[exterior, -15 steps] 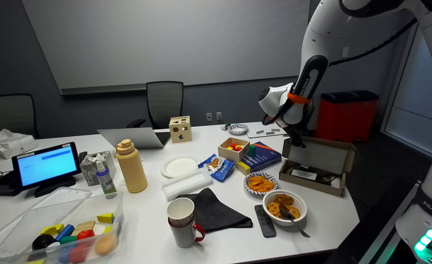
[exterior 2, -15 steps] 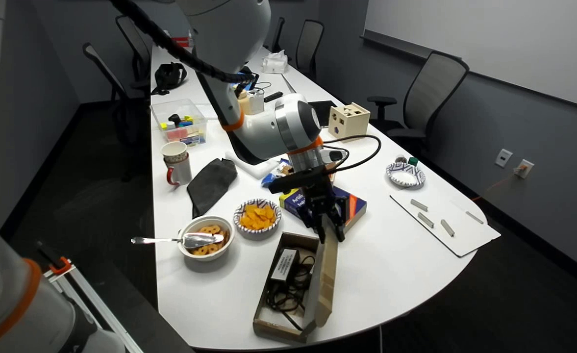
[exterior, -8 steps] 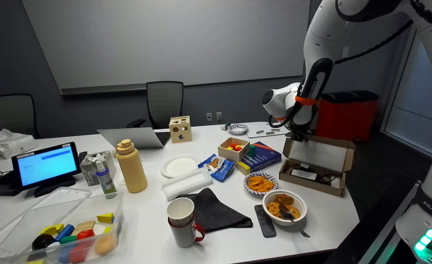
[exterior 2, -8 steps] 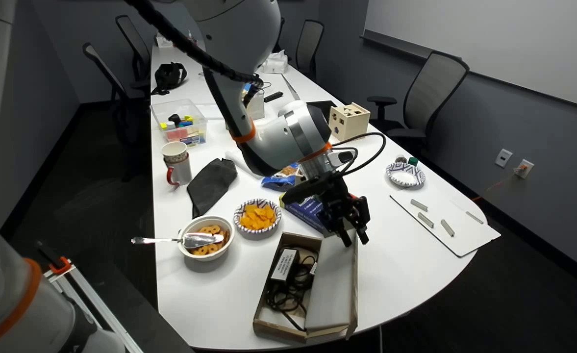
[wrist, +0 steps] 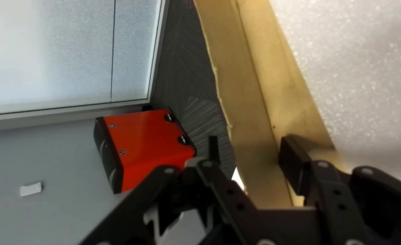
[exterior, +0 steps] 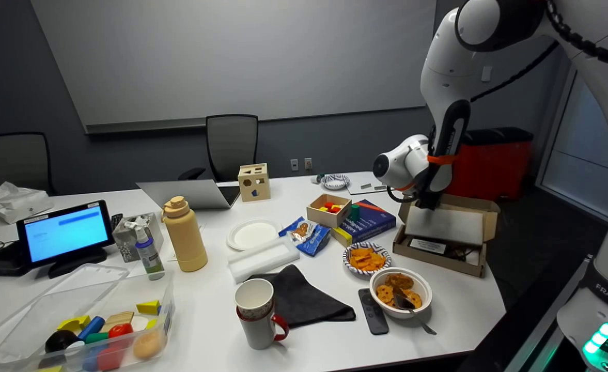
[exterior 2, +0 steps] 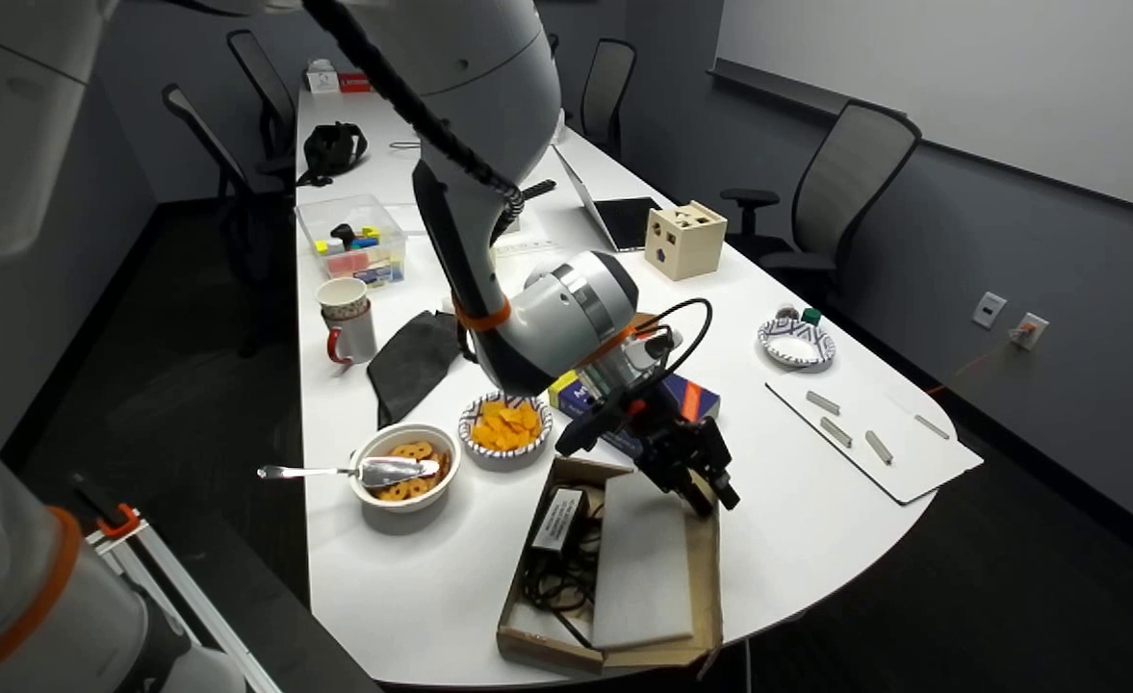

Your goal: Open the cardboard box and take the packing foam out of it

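At the rounded end of the table (exterior 2: 778, 525), the cardboard box (exterior: 438, 261) lies with its lid (exterior 2: 705, 577) swung back, so the opening looks nearly done. The foam (exterior 2: 645, 568) slopes across it, seemingly resting mostly against the inside of the lid, with its lower edge reaching over the tray near the black power adapter (exterior 2: 558, 520) and the cables (exterior 2: 558, 587). By a corner of the lid, the gripper (wrist: 250, 149) stands partly open, its jaws astride the cardboard edge: one outside, one inside, near the foam. It appears to hold nothing; whether the inner jaw touches the lid cannot be told.

To finish well, the gripper should probably press the lid gently outward until it rests by itself, then back off along the edge without catching it. For the foam, a light pinch on a free edge seems best, since it likely dents; a slow lift should leave the cables behind.
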